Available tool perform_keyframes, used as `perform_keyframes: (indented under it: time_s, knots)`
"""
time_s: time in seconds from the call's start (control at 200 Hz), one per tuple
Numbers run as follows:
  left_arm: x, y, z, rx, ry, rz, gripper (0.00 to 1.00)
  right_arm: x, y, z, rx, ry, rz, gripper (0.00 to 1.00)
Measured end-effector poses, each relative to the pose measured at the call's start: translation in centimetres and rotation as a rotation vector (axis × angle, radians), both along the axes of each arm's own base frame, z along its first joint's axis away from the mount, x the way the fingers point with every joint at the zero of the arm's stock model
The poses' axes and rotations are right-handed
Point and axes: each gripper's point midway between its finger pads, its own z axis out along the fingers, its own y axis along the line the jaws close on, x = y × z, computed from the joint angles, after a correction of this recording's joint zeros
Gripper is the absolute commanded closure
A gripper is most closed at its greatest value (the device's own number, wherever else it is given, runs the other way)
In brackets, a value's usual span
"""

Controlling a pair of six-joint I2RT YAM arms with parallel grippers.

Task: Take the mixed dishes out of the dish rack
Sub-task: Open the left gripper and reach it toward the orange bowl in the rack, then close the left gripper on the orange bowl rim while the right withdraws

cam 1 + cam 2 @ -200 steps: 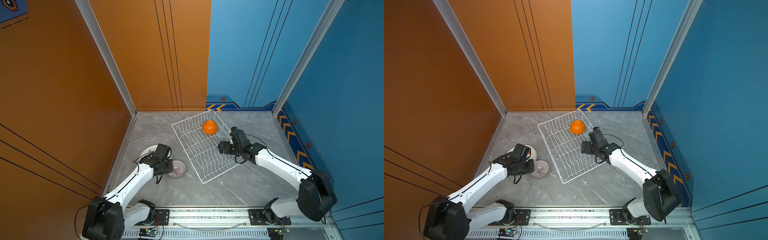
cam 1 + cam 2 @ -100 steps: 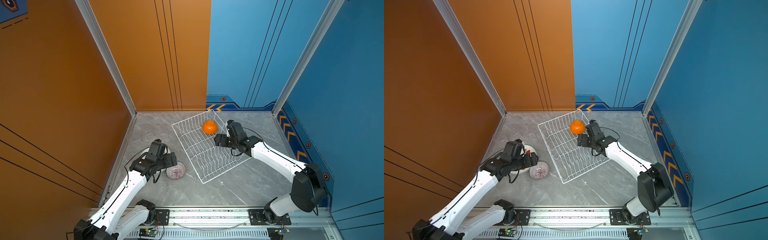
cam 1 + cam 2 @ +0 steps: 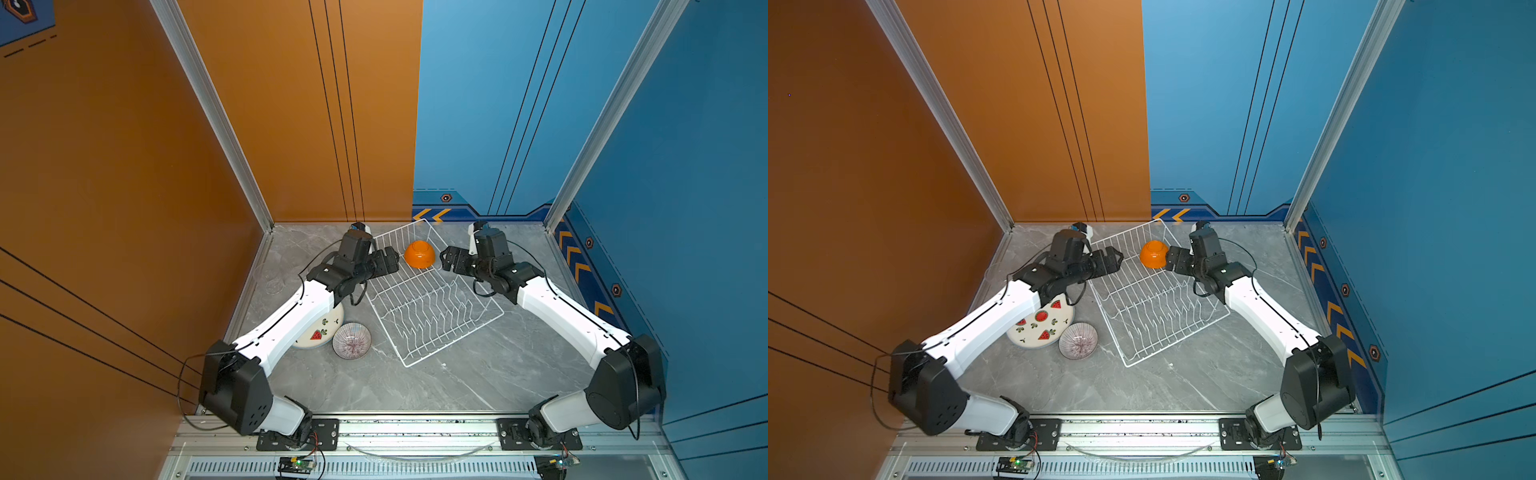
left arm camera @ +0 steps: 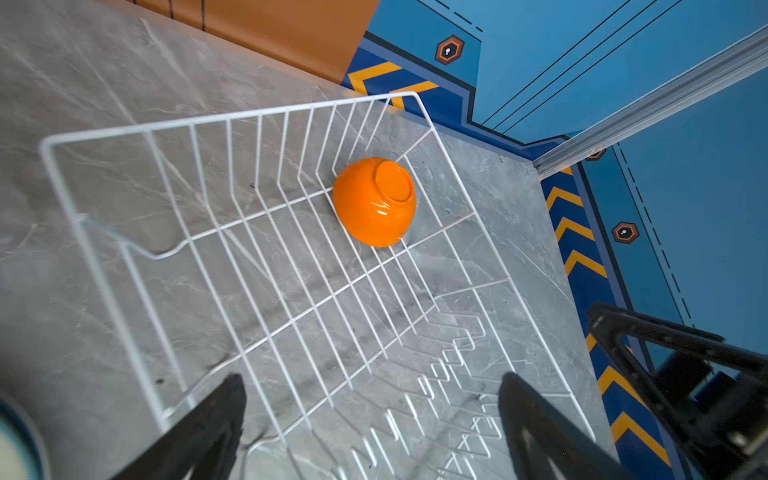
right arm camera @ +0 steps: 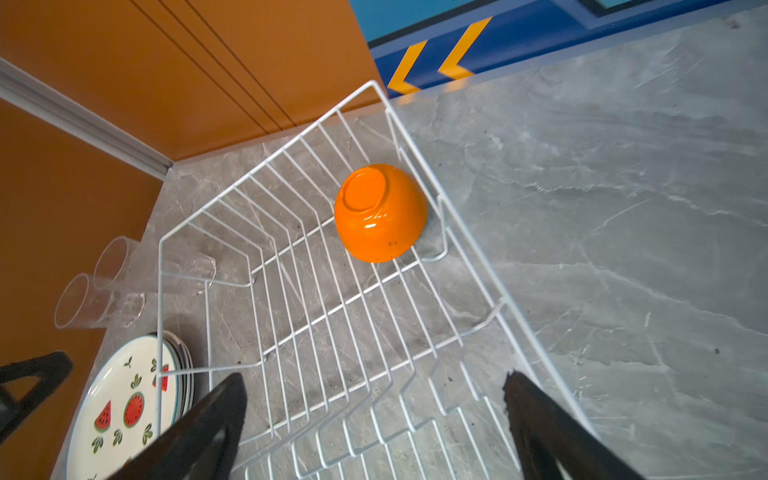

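The white wire dish rack (image 3: 454,338) (image 3: 1178,340) sits askew on the grey table. An orange bowl (image 3: 419,254) (image 3: 1153,254) (image 4: 374,202) (image 5: 380,212) lies upside down in its far end. My left gripper (image 3: 392,259) (image 3: 1115,259) (image 4: 372,379) hangs open over the rack's left side, empty. Opposite it, my right gripper (image 3: 446,257) (image 3: 1173,259) (image 5: 375,377) is open and empty, close to the bowl's right. On the table left of the rack are the watermelon plate (image 3: 1038,328) (image 5: 120,411) and the striped bowl (image 3: 351,340) (image 3: 1078,340).
Two clear glasses (image 5: 124,266) (image 5: 95,303) lie against the orange wall left of the rack. A teal-rimmed plate (image 5: 187,365) lies under the watermelon plate. The blue wall runs behind and to the right. My left arm hides part of the watermelon plate in both top views.
My left gripper let go of the striped bowl, opened and swung up to the rack's far left side. My right gripper moved along the rack toward the orange bowl.
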Motion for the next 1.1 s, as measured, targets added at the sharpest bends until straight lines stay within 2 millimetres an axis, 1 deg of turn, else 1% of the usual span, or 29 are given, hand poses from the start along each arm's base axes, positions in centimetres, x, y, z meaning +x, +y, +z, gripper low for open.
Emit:
perform_keyframes:
  time_s: [0.05,0.105,0.215,0.29,0.365,0.465,0.641,0.771,0.916,0.921,0.946,1.041,1.096]
  knots:
    - [1.5,-1.1,-0.7,-0.003,0.011,-0.004,0.04,0.3,-1.2,-0.1,0.013,-0.005,-0.03,0.03]
    - [3.0,-2.3,-1.6,-0.003,0.018,-0.006,0.04,0.0,-2.3,-0.9,0.017,0.007,-0.054,0.03]
    - [5.9,-3.9,-2.9,-0.007,0.029,-0.001,0.03,-1.5,-2.9,-2.6,0.019,0.044,-0.059,0.03]
    - [7.6,-4.8,-3.7,-0.009,0.032,0.003,0.03,-2.8,-3.3,-3.1,0.026,0.052,-0.064,0.02]
    - [9.2,-5.7,-4.7,-0.015,0.039,0.006,0.03,-4.2,-4.0,-2.8,0.041,0.041,-0.074,0.02]
    - [11.0,-6.6,-6.2,-0.02,0.053,0.01,0.03,-6.0,-4.8,-1.5,0.066,-0.002,-0.087,0.02]
    - [13.5,-7.5,-8.7,-0.032,0.082,0.008,0.02,-9.3,-6.5,1.2,0.103,-0.096,-0.116,0.01]
    - [15.1,-7.5,-10.3,-0.043,0.101,0.018,0.02,-11.5,-7.8,2.3,0.116,-0.148,-0.144,0.0]
    - [16.3,-7.6,-12.0,-0.047,0.128,0.023,0.01,-12.9,-8.9,2.3,0.109,-0.164,-0.174,0.0]
    - [16.3,-7.6,-12.0,-0.047,0.129,0.022,0.0,-13.0,-9.0,2.3,0.108,-0.163,-0.175,0.0]
    - [16.4,-7.6,-12.4,-0.046,0.134,0.021,0.02,-13.1,-9.1,2.3,0.107,-0.165,-0.178,0.0]
    - [16.5,-7.7,-13.5,-0.038,0.16,0.017,0.02,-13.4,-9.5,1.9,0.097,-0.162,-0.192,0.0]
    - [16.5,-7.8,-13.7,-0.035,0.169,0.015,0.02,-13.6,-9.7,1.5,0.092,-0.157,-0.198,0.0]
